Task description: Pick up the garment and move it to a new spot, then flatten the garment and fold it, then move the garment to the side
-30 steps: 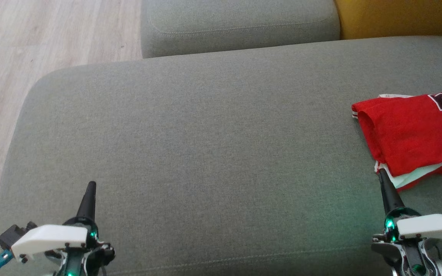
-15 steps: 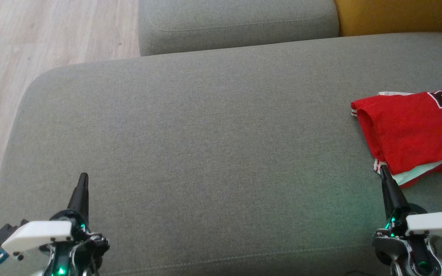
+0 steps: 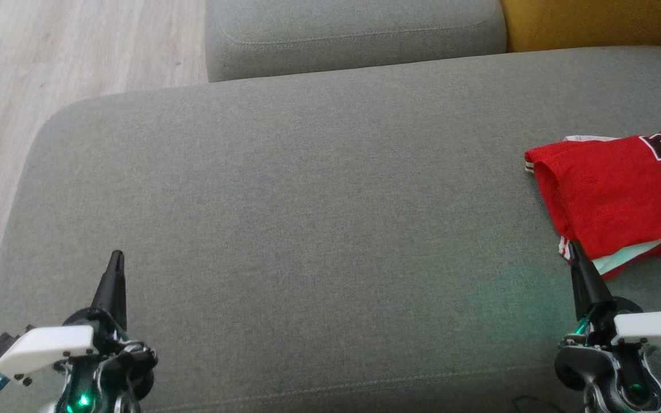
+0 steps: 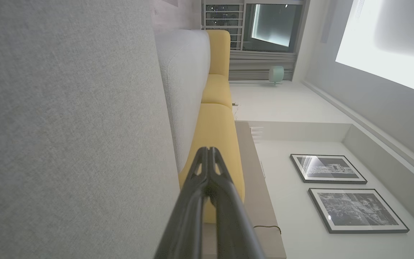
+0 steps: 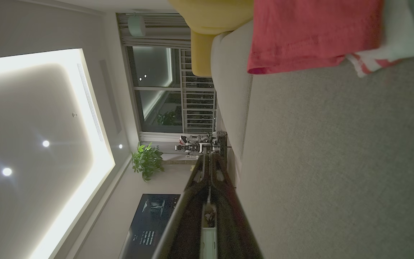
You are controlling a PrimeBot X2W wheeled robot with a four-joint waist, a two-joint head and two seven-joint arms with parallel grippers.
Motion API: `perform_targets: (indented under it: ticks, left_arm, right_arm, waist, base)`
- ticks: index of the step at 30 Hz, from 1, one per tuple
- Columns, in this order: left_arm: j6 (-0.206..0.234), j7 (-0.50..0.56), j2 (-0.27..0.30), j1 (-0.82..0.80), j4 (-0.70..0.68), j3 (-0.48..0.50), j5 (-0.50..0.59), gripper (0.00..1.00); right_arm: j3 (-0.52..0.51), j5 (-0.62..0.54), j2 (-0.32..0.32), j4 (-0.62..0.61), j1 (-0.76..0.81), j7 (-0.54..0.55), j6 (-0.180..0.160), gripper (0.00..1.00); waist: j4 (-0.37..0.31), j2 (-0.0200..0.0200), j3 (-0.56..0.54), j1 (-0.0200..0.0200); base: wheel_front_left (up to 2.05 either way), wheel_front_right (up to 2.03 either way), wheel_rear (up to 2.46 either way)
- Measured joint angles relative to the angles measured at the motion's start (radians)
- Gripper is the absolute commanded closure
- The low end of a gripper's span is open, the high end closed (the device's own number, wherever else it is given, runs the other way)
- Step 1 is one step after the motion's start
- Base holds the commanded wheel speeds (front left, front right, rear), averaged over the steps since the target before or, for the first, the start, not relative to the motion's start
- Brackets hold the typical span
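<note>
Hovering shut and empty over the seat cushion; folded red garment lies far right.

Head view: left gripper pinched closed, holding nothing, near the cushion's rounded left edge, wood floor beyond it. Wide bare fabric lies between my arms. Right gripper closed, its tip lined up with the garment's near corner; contact I cannot tell. Left wrist view: my fingers meet, cushion alongside. Right wrist view: fingers meet, garment ahead, apart from the tips.
</note>
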Motion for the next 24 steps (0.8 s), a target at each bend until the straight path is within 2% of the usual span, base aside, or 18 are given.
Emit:
perform_targets:
  ticks: [24]
  left_arm:
    - [0.0,0.006,-0.003,0.0,0.0,0.006,0.0,1.0]
  right_arm:
    - [-0.001,0.0,0.0,0.0,0.0,0.0,0.0,1.0]
  waist:
    - [0.0,0.0,0.0,0.0]
  base:
    - [0.0,0.0,0.0]
